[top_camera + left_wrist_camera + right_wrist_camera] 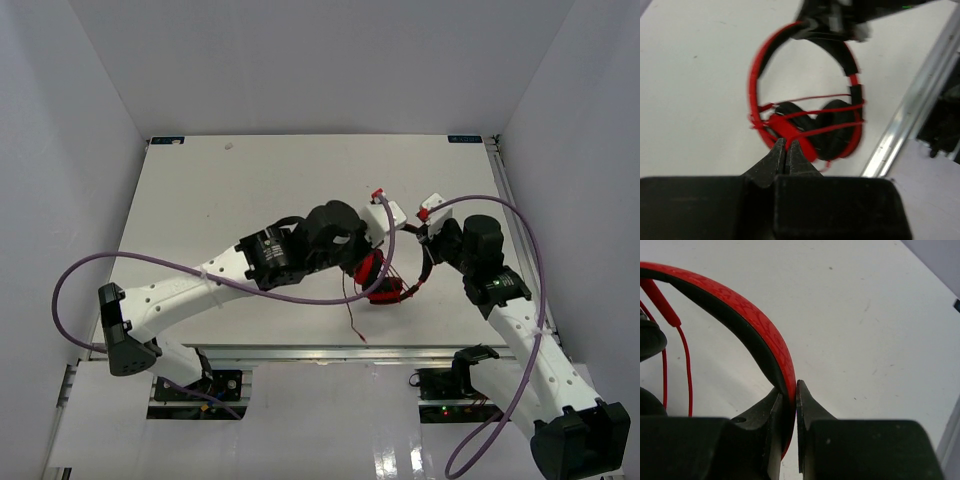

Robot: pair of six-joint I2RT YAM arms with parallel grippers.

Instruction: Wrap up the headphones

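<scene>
The headphones (385,278) are held up off the table (230,190), a little toward 4 o'clock from its middle, between the two arms. They are gripped by the right gripper alone while the cable (815,98) is laid round them by the left.

The right gripper (790,395) is clamped on the band (740,305), which is sandwiched edge-on between the two jaws. In the left wrist view this grip is seen at 12 o'clock on the hoop, so the hoop hangs open below it and the ear pads (835,125) are left at 6 o'clock.

Three strands of cable are drawn across the hoop from 9 o'clock to 3 o'clock, just above and over the pads; the wrap is judged to be well advanced. In the top view a loose tail is seen trailing toward 7 o'clock from the headphones, so some cable is thought to remain.

The left gripper (786,147) is closed, its tips clear of the headphones, with one of the red strands running from them to 3 o'clock on the hoop. That strand is pinched between the tips.
</scene>
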